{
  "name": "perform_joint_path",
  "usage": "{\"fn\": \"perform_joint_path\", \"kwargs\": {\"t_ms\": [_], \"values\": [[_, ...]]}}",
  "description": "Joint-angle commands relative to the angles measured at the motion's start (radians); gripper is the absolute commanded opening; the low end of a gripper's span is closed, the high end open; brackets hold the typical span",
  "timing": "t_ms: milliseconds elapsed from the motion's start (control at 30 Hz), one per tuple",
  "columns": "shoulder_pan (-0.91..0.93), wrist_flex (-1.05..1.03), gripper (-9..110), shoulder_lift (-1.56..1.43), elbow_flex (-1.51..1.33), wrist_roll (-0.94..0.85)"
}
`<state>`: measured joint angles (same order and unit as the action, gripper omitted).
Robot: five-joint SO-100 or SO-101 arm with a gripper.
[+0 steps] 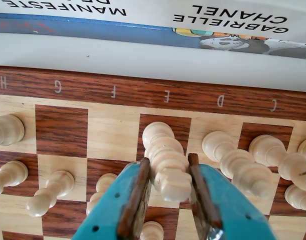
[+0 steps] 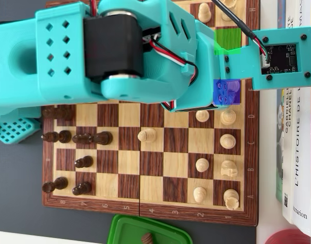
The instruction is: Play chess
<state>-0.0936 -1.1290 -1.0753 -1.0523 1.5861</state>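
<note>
In the wrist view my gripper (image 1: 168, 161) has teal jaws with brown pads (image 1: 137, 192). They are shut on the upper part of a tall white chess piece (image 1: 162, 142). Its base is over the dark back-row square below the letter E on the wooden chessboard (image 1: 113, 92). More white pieces stand beside it, one to the right (image 1: 233, 156) and pawns to the lower left (image 1: 50, 192). In the overhead view the teal arm (image 2: 120, 51) covers the top of the board (image 2: 145, 208) and hides the gripper. Black pieces (image 2: 84, 137) stand at the left and white pieces (image 2: 227, 141) at the right.
Books (image 1: 233, 20) lie along the board's far edge in the wrist view, and they show at the right in the overhead view (image 2: 298, 152). A lone white pawn (image 2: 147, 135) stands mid-board. A green lid (image 2: 145, 231) and a red object (image 2: 292, 236) lie below the board.
</note>
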Motion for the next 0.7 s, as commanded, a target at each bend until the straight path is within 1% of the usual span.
{"fn": "perform_joint_path", "kwargs": {"t_ms": [0, 300, 667], "values": [[-0.002, 0.009, 7, -0.066, 0.046, -0.002], [-0.018, 0.003, 7, -0.115, 0.044, -0.002], [-0.143, 0.003, 7, -0.117, 0.044, 0.008]]}}
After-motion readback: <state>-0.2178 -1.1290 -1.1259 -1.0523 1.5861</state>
